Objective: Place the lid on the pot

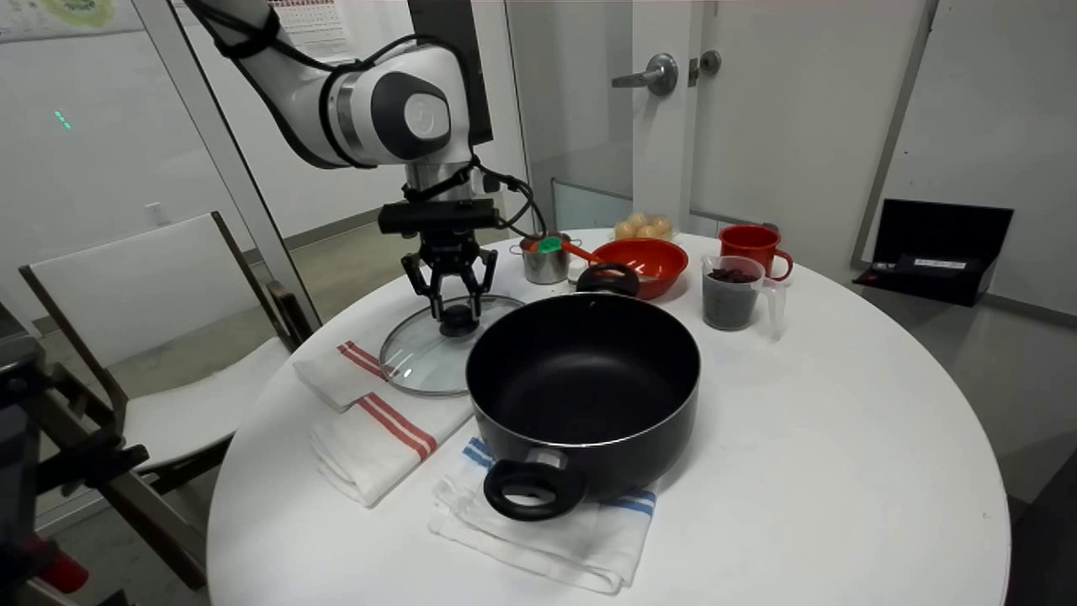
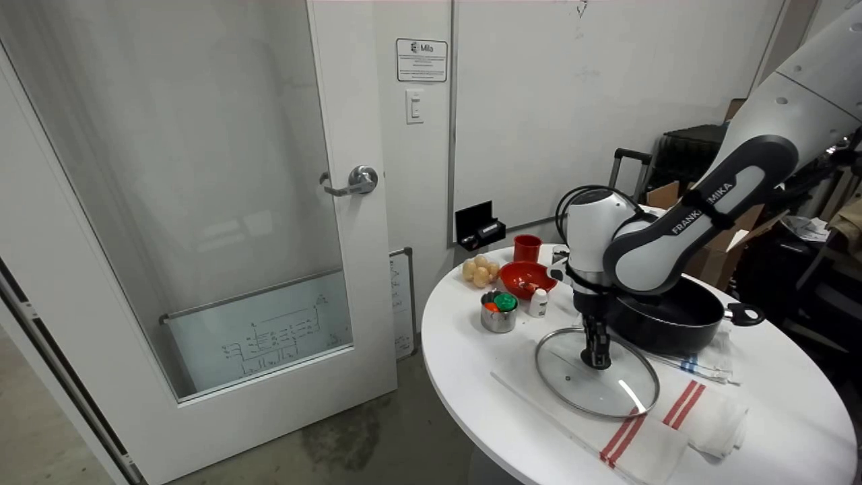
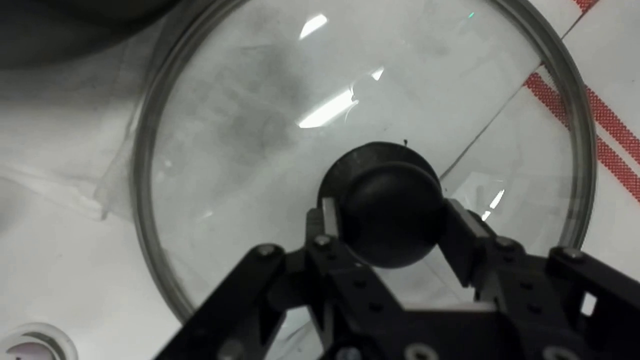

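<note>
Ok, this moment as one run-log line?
gripper: closed on knob; lid: beside pot, overlapping red-striped cloth; pot: uncovered; placement: not yet done

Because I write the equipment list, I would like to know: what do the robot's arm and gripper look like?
The arm is white and rounded, with dark grey joint covers and black cables strapped along it. In an exterior view, white lettering, partly covered by a black strap, appears to read FRANKA EMIKA. The gripper is mostly black, with two slim, jointed fingers.
</note>
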Tool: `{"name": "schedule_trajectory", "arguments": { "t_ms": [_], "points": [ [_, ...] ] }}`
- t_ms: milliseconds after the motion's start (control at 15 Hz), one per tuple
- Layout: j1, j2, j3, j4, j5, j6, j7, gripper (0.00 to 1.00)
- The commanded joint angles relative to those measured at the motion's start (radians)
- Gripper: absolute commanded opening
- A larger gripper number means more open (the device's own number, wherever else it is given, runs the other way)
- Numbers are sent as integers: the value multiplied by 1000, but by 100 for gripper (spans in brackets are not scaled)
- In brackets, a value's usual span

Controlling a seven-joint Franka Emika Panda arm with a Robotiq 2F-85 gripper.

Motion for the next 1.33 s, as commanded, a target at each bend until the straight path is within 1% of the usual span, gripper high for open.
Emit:
{"name": "schedule_trajectory", "arguments": {
  "t_ms": [0, 333, 800, 867, 1133, 1267],
  "points": [
    [-15, 4, 14, 15, -18, 9, -13, 26],
    [-12, -67, 21, -17, -12, -20, -2, 26],
    [-16, -204, 50, -63, 1, -66, -5, 26],
    [-13, -219, 48, -60, 0, -80, 0, 26],
    [-38, -292, 41, -79, 15, -118, 9, 26],
    [-52, -320, 24, -88, 15, -127, 29, 26]
  ]
}}
